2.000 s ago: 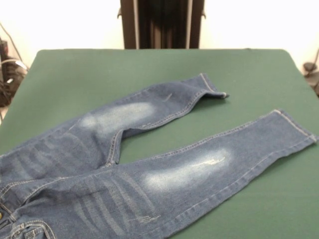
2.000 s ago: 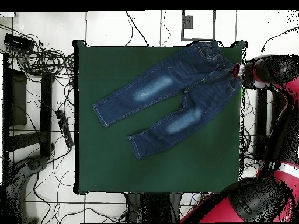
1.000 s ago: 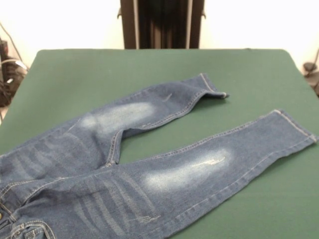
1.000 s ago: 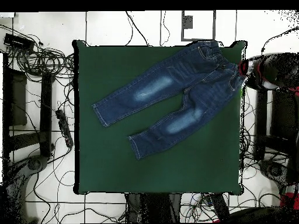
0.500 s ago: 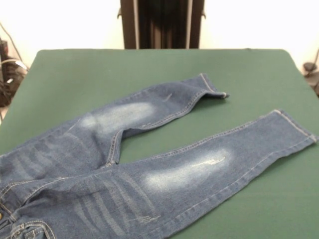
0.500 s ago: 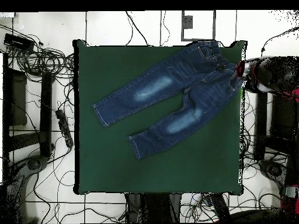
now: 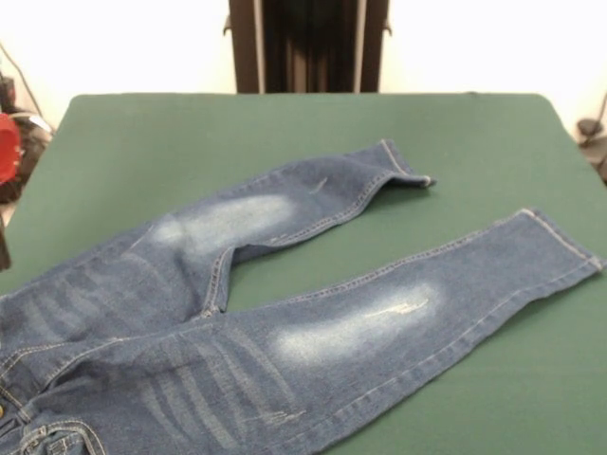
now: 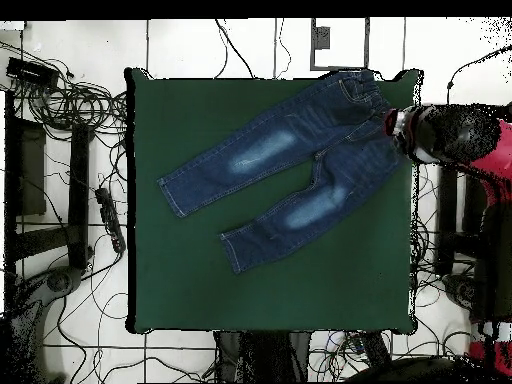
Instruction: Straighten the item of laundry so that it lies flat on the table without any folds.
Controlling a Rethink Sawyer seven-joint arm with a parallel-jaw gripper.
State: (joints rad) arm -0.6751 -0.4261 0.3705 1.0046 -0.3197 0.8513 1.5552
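The item of laundry [image 7: 237,313] is a small pair of blue jeans with pale thigh patches, spread on the green table [image 7: 190,133]. Both legs lie apart. The far leg's cuff [image 7: 406,173] looks slightly rumpled, and creases show near the hips. In the overhead view the jeans [image 8: 290,160] run from the table's [image 8: 200,280] top right corner down to the left. My gripper [image 8: 392,128] sits at the table's right edge, beside the hip of the jeans. In the front view only a red bit of the arm [image 7: 6,147] shows at the left edge.
Tangled cables [image 8: 60,90] and a power strip [image 8: 110,220] lie on the floor left of the table in the overhead view. Dark racks [image 8: 30,180] stand there too. A black post [image 7: 308,43] rises behind the table's far edge.
The arm's end has moved up at the table's right edge in the overhead view, and a red part now shows at the front view's left edge. The jeans have not moved.
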